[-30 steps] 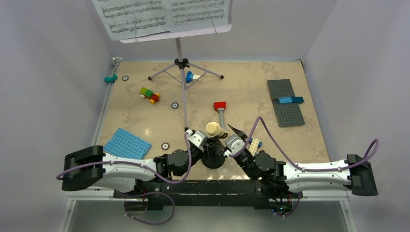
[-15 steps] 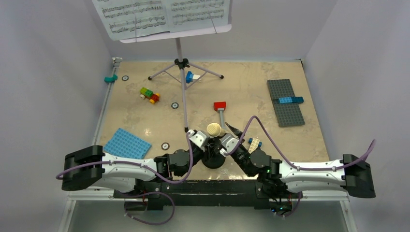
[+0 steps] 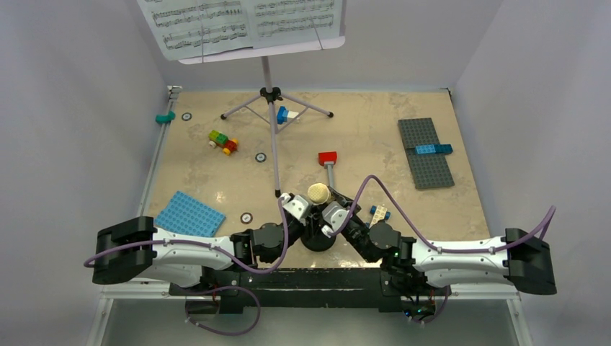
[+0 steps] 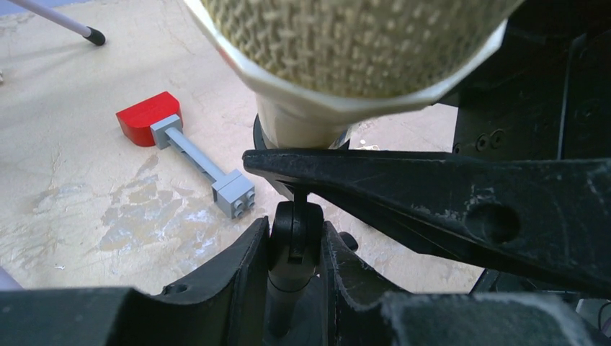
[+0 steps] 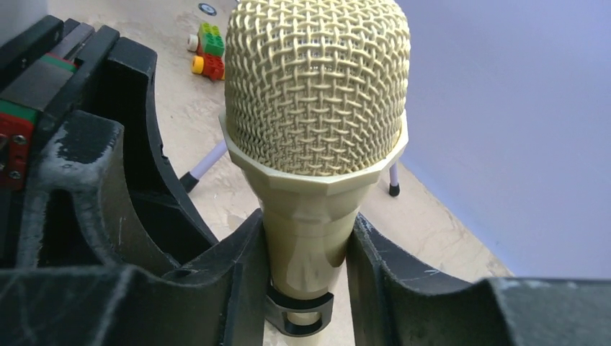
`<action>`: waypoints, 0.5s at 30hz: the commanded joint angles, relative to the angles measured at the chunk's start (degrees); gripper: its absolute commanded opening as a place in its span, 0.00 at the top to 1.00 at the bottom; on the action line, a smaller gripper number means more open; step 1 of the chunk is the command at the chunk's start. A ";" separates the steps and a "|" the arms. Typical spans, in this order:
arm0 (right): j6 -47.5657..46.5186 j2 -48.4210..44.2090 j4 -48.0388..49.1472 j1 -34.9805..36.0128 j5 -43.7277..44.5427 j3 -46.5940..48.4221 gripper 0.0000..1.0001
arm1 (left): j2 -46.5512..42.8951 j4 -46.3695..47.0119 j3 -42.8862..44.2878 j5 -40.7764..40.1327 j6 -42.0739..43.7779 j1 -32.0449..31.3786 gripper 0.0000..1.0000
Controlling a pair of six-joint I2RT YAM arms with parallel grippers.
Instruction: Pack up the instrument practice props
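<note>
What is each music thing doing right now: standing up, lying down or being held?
microphone: upright in its clip, gripped at the handle.
mic stand: upright, gripped at its post.
music stand: standing, legs spread.
sheet-music pages: resting open on the music stand.
left gripper: shut on mic stand.
right gripper: shut on microphone.

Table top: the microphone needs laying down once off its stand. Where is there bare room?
Widest patch: between the red-capped grey bar and the grey plate. A smaller one: between the blue plate and the coloured brick car. Crowded: the near edge, where the left gripper and right gripper meet at the microphone and mic stand, and under the music stand's legs.
</note>
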 commanded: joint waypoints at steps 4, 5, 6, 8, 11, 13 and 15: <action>-2.47 -1.79 5.88 -0.57 0.19 2.67 0.94 | 1.88 -8.10 -0.66 0.31 -1.44 -0.58 1.00; -2.43 -2.28 5.55 -0.62 0.99 2.93 1.00 | 1.90 -8.36 -0.67 0.08 -1.62 -0.58 1.00; -2.32 -3.05 5.08 -0.56 1.66 3.23 1.00 | 1.97 -8.67 -0.66 -0.25 -1.87 -0.58 1.00; -1.79 -4.83 3.70 -0.57 2.54 3.89 1.00 | 2.07 -9.03 -0.75 -1.05 -2.12 -0.62 1.00; -1.24 -7.40 2.84 -0.59 5.51 4.58 1.00 | 2.49 -9.49 -0.85 -2.41 -2.22 -0.71 1.00; 0.46 -9.77 1.32 -0.55 6.69 4.72 1.00 | 2.90 -9.74 -0.83 -3.70 -2.22 -0.76 1.00; 3.54 -13.33 -1.37 -0.56 6.92 4.66 1.00 | 3.52 -9.87 -0.84 -4.69 -2.22 -0.88 1.00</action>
